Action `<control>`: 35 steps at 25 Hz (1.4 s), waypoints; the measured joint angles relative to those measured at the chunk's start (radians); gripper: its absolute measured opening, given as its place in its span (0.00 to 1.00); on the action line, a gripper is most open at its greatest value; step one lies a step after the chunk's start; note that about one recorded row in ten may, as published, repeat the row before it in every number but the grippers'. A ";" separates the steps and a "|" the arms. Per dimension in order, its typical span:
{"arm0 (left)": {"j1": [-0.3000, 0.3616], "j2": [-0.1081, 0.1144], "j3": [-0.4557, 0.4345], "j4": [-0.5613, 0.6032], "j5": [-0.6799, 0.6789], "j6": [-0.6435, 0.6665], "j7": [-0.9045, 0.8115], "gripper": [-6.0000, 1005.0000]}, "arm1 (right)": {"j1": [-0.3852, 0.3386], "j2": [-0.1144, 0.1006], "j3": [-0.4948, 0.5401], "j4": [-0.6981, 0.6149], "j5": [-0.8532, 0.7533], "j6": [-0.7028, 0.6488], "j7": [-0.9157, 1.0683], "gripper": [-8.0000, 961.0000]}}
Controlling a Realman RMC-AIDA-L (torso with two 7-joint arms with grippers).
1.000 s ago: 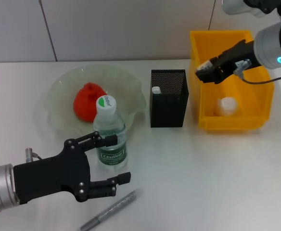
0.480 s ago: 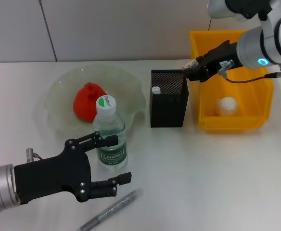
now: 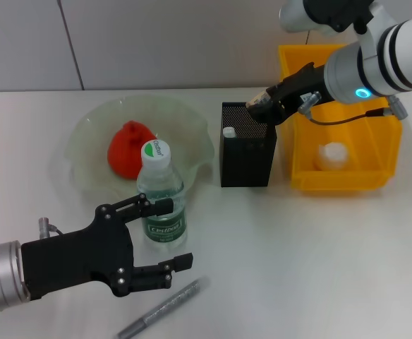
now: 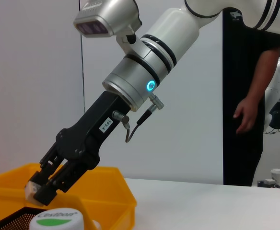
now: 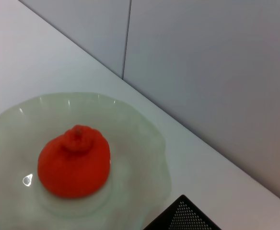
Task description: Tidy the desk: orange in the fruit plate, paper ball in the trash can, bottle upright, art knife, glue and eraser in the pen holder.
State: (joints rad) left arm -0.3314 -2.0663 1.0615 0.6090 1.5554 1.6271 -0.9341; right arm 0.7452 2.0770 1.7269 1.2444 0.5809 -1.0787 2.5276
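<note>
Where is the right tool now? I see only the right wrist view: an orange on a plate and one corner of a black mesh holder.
Observer: It hangs over the back right corner of the black holder. The right tool is shut on a small pale block.
Operator: Does the bottle stand or lie?
Observer: The bottle stands upright in front of the plate, and the left tool is open beside it.
Operator: What lies loose on the table?
Observer: A grey pen-shaped thing lies on the table in front of the bottle.
</note>
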 joint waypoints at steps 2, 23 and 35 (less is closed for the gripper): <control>0.000 0.000 0.000 0.000 0.000 0.000 0.000 0.83 | 0.005 0.000 0.000 -0.016 0.000 0.010 0.001 0.43; 0.000 0.000 -0.005 0.000 0.000 0.001 0.000 0.83 | -0.017 -0.001 0.012 0.000 0.103 0.038 -0.064 0.68; 0.005 0.000 -0.007 0.000 0.000 0.000 0.000 0.83 | -0.205 0.000 0.016 0.166 0.344 0.162 -0.222 0.84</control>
State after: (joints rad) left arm -0.3264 -2.0663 1.0546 0.6090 1.5555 1.6267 -0.9341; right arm 0.5404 2.0769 1.7429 1.4104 0.9249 -0.9166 2.3059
